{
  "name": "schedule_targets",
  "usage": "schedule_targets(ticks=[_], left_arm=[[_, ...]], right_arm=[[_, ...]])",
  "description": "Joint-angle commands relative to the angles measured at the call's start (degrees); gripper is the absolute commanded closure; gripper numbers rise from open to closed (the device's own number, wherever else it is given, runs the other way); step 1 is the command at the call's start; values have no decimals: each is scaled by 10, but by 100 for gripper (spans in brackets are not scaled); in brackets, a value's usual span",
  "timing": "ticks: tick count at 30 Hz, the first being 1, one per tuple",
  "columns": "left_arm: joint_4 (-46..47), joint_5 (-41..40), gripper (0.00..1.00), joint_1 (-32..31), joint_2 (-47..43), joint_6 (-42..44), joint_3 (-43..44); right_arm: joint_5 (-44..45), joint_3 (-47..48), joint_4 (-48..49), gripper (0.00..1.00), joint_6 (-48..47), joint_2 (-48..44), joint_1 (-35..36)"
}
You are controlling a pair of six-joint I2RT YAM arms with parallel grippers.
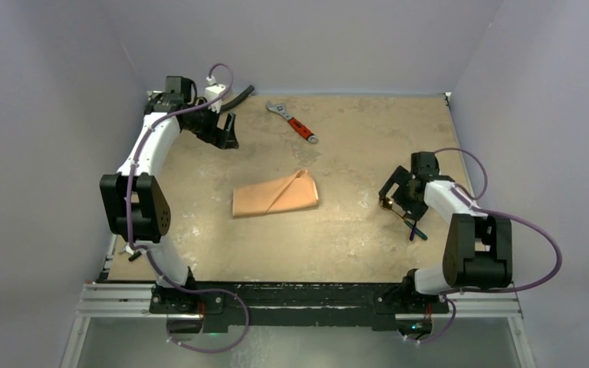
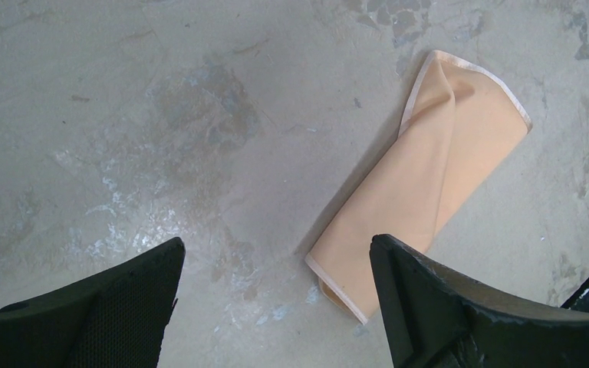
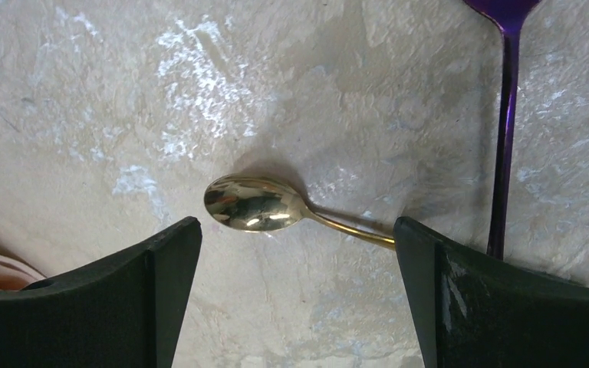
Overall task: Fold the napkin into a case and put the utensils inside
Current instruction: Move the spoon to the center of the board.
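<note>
Folded napkin (image 1: pixel 274 195) at bench (image 1: pixel 353 245) ctr. L end effector (image 2: pixel 276 247) apart, 11 o'clock of it. R end effector (image 3: pixel 295 234) apart over gold spoon (image 3: pixel 253 203), 3 o'clock.

Plain lavender walls (image 1: pixel 314 38) enclose a mottled tan tabletop (image 1: pixel 368 230) (evenly lit).

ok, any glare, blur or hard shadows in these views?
Right wrist: the spoon bowl throws bright glints, the table shows whitish sheen patches, all in focus. Left wrist: napkin sharp, a soft shadow along its left side. Top external: flat even light, no glare, but the spoon barely resolves.
</note>
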Motion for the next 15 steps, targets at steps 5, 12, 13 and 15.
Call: schedule_targets(ticks=[5, 12, 13, 15], left_arm=[[20, 26, 11, 4, -26, -14, -3], [19, 26, 11, 5, -27, -14, -11], [19, 25, 11, 6, -27, -14, -11], [19, 25, 11, 7, -29, -14, -11]], right_arm=[[-21, 54, -79, 2, -68, -20, 7], [-28, 62, -79, 22, -72, 0, 49], [-24, 65, -78, 25, -72, 5, 58], [-23, 71, -75, 27, -77, 21, 67]])
